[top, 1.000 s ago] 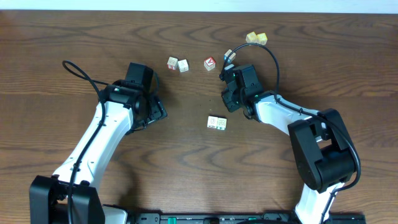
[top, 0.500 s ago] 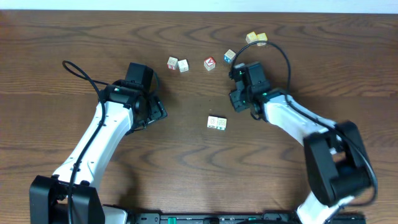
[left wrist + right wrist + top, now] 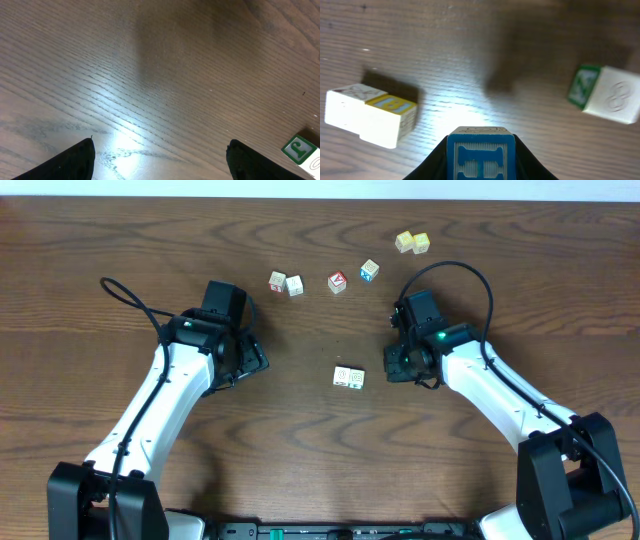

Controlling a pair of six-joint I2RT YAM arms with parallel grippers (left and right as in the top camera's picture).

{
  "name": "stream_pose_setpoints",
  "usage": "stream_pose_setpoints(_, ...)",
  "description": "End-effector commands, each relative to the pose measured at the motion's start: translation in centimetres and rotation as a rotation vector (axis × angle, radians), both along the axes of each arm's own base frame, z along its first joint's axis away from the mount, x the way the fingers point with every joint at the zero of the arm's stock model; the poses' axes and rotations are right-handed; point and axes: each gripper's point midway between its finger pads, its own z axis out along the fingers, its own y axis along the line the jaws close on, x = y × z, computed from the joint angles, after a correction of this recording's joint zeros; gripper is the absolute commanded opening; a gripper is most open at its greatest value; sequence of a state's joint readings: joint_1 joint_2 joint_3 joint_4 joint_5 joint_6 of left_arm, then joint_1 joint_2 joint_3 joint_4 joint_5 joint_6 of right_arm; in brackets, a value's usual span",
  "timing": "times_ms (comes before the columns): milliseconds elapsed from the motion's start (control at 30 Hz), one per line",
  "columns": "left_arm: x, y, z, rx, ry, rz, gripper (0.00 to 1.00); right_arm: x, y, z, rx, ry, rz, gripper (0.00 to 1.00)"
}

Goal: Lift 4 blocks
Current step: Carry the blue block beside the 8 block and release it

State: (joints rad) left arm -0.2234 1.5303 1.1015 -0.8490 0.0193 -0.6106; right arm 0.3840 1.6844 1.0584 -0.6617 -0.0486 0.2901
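Observation:
My right gripper (image 3: 480, 143) is shut on a small cube (image 3: 480, 156) whose blue face shows a letter H. In the overhead view that gripper (image 3: 401, 367) hides the cube and stands just right of two touching cream cubes (image 3: 348, 377). Below it the right wrist view shows a white cube (image 3: 347, 111) against a yellow-topped one (image 3: 390, 107), and a white cube with a green side (image 3: 606, 95). Two cream cubes (image 3: 285, 283) and a blue-faced cube (image 3: 369, 271) lie at the back. My left gripper (image 3: 246, 360) is open over bare wood (image 3: 160, 146).
A red-faced cube (image 3: 337, 282) lies between the back cream cubes and the blue-faced one. A pair of yellow cubes (image 3: 412, 242) sits at the far back right. The left wrist view catches a green-lettered cube (image 3: 299, 150) at its lower right edge.
My right gripper has moved right and toward the near side, away from the back cubes, and its jaws have narrowed. The left arm has not moved.

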Motion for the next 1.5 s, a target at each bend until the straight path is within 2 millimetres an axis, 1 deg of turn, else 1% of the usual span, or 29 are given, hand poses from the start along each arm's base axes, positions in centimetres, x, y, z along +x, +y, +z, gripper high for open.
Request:
stream_pose_setpoints(0,-0.1,0.4,-0.3,0.011,0.009,0.021,0.84,-1.5,1.0,-0.8,0.062,0.065,-0.080,0.24)
stream_pose_setpoints(133,-0.1,0.4,-0.3,0.011,0.009,0.021,0.84,-1.8,1.5,-1.4,0.080,0.070,-0.127,0.25)
stream_pose_setpoints(233,-0.1,0.4,-0.3,0.011,0.009,0.022,0.84,-1.7,2.3,-1.9,0.101,0.050,-0.136,0.30)
stream_pose_setpoints(300,-0.1,0.4,-0.3,0.011,0.008,0.021,0.84,-2.1,2.8,-2.3,0.108,0.047,-0.136,0.36)
stream_pose_setpoints(433,-0.1,0.4,-0.3,0.011,0.009,0.021,0.84,-2.3,3.5,-2.6,0.114,0.033,-0.114,0.36)
stream_pose_setpoints(567,-0.1,0.4,-0.3,0.011,0.009,0.021,0.84,-2.3,3.3,-2.7,0.094,0.023,-0.116,0.35)
stream_pose_setpoints(600,-0.1,0.4,-0.3,0.011,0.009,0.021,0.84,-2.3,3.3,-2.7,0.095,0.023,-0.116,0.33)
stream_pose_setpoints(700,-0.1,0.4,-0.3,0.011,0.009,0.022,0.84,-2.1,3.3,-2.5,0.097,0.019,-0.117,0.22)
stream_pose_setpoints(800,-0.1,0.4,-0.3,0.011,0.009,0.021,0.84,-1.8,3.0,-2.2,0.099,0.021,-0.128,0.21)
stream_pose_setpoints(967,-0.1,0.4,-0.3,0.011,0.009,0.021,0.84,-0.9,1.9,-0.9,0.094,0.021,-0.130,0.20)
stream_pose_setpoints(1100,-0.1,0.4,-0.3,0.011,0.009,0.021,0.84,-0.5,1.5,-0.1,0.127,0.018,-0.097,0.36)
stream_pose_setpoints(1133,-0.1,0.4,-0.3,0.011,0.009,0.021,0.84,-0.5,1.5,0.0,0.146,0.025,-0.094,0.39)
stream_pose_setpoints(1233,-0.1,0.4,-0.3,0.011,0.009,0.021,0.84,-0.6,1.7,0.1,0.189,0.044,-0.087,0.40)
stream_pose_setpoints(1300,-0.1,0.4,-0.3,0.011,0.008,0.021,0.84,-0.6,1.7,0.1,0.187,0.047,-0.087,0.41)
stream_pose_setpoints(1333,-0.1,0.4,-0.3,0.011,0.009,0.022,0.84,-0.6,1.6,0.0,0.182,0.047,-0.088,0.47)
stream_pose_setpoints(1400,-0.1,0.4,-0.3,0.011,0.009,0.021,0.84,-0.5,1.0,-0.1,0.150,0.037,-0.099,0.50)
stream_pose_setpoints(1467,-0.1,0.4,-0.3,0.011,0.009,0.021,0.84,-0.3,-0.1,-0.3,0.091,0.022,-0.119,0.50)
